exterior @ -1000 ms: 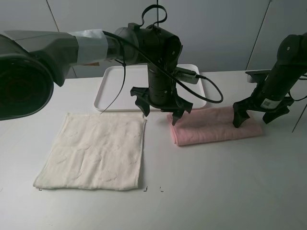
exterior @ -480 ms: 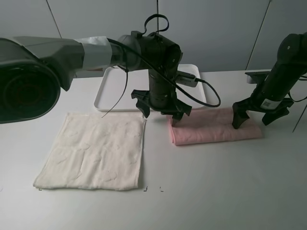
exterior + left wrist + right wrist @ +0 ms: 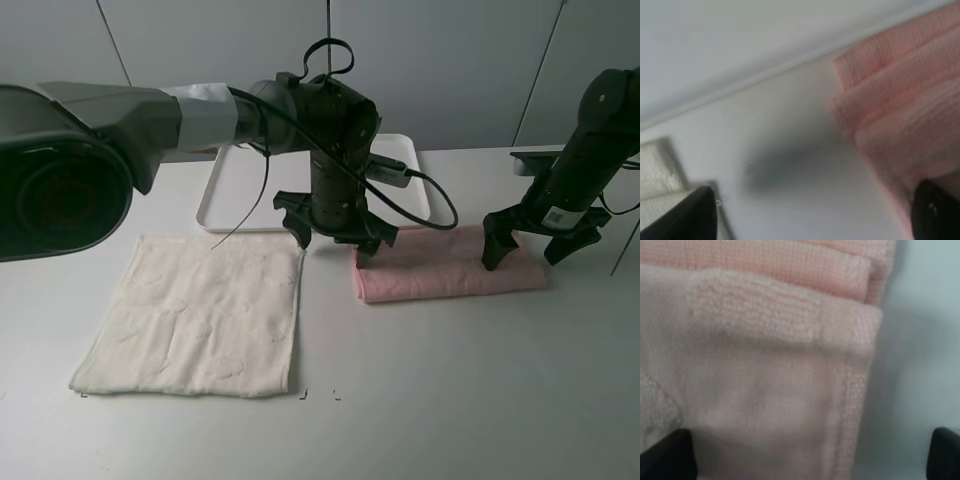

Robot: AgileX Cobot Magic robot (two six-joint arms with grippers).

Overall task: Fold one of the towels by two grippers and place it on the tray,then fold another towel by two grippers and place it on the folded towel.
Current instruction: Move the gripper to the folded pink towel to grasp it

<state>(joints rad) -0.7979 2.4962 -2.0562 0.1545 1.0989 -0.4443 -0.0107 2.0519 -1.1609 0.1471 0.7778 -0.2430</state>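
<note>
Fully spread, holding nothing: left gripper [image 3: 335,238], right gripper [image 3: 525,250].
Risk: a top-layer-only pinch could unfold the pink towel [image 3: 450,272] en route to the tray [image 3: 225,190] at 11 o'clock.

You are seeing the pale pink terry towel [image 3: 450,268] showing a fine woven grain and a ribbed band, the cream-white towel [image 3: 195,315] showing faint embossing, the tray [image 3: 232,175] showing plain white, and the left gripper [image 3: 334,240] and right gripper [image 3: 525,255] showing black.

Even, soft overhead light, faint shadows — both wrist views blurred, close and out of focus
</note>
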